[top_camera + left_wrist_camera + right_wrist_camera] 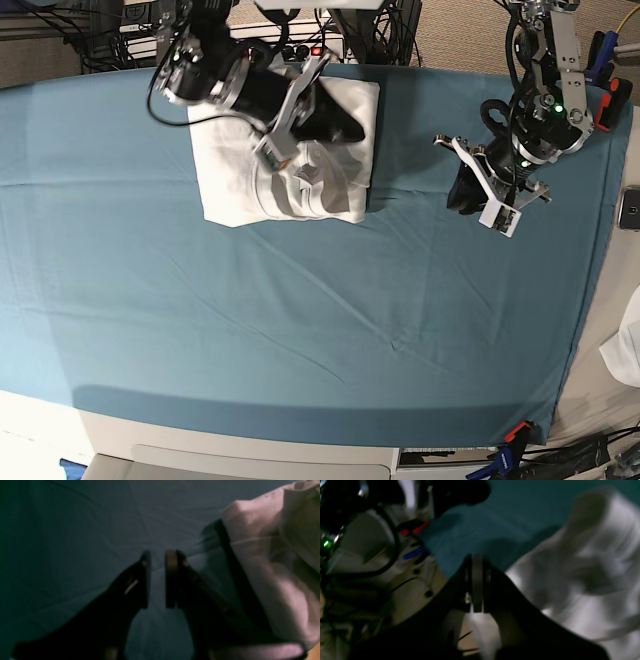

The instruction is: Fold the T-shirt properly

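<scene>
The white T-shirt (240, 185) lies folded into a rough rectangle on the teal sheet near the far edge, left of centre. My right gripper (350, 128) hovers over its right half, with jaws pressed together; in the blurred right wrist view the right gripper (477, 557) has the shirt (582, 567) to its right and below. I see no cloth between the pads. My left gripper (462, 195) is over bare teal sheet to the right of the shirt. In the left wrist view the left gripper (158, 555) shows a narrow empty gap, with white cloth (262, 560) at the right.
The teal sheet (300, 330) covers most of the table. A small white fabric scrap (625, 355) and a dark flat device (630, 208) lie off the sheet's right edge. Cables and equipment (300, 25) crowd the far edge. A clamp (515, 432) holds the front right corner.
</scene>
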`<state>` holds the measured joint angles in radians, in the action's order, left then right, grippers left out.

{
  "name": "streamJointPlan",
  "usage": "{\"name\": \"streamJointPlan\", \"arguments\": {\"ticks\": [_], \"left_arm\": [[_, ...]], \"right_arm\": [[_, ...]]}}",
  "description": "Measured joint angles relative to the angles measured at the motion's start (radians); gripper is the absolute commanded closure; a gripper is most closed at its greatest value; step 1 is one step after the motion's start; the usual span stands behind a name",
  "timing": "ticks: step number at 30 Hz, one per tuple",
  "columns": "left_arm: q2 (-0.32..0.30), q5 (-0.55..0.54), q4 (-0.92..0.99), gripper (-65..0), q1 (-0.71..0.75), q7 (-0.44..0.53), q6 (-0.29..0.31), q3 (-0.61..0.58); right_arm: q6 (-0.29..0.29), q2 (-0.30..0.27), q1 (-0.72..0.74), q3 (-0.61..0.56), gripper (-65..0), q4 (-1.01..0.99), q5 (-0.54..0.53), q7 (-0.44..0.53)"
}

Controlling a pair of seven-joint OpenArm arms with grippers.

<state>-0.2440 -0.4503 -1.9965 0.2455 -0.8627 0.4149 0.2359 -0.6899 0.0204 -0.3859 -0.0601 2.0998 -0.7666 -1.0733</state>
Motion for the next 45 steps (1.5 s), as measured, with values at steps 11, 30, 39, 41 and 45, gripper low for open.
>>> {"name": "streamJointPlan", "arguments": {"ticks": [11, 30, 39, 41, 45], "left_arm": [[0.000, 0.079, 0.000, -11.7, 0.033, 0.003, -0.050, 0.000], [0.028, -0.230, 0.000, -30.8, 0.204, -0.087, -0.134, 0.000], [0.101, -0.380, 0.000, -30.8, 0.245, -0.147, -0.078, 0.000], [0.107, -0.386, 0.000, -30.8, 0.245, -0.147, -0.078, 0.000], [0.108, -0.385, 0.000, -30.8, 0.245, -0.147, -0.081, -0.043]], "right_arm": [[-0.006, -0.001, 0.205, 0.483, 0.0, 0.000, 0.095, 0.031], [0.063, -0.150, 0.421, 0.572, -24.6, -0.483, -0.044, -0.091], [0.064, -0.201, 0.492, 0.432, -24.6, -0.649, -0.088, -0.157], [0.064, -0.203, 0.497, 0.384, -24.6, -0.656, -0.085, -0.162], [0.064, -0.203, 0.503, 0.288, -24.6, -0.658, -0.049, -0.161]]}}
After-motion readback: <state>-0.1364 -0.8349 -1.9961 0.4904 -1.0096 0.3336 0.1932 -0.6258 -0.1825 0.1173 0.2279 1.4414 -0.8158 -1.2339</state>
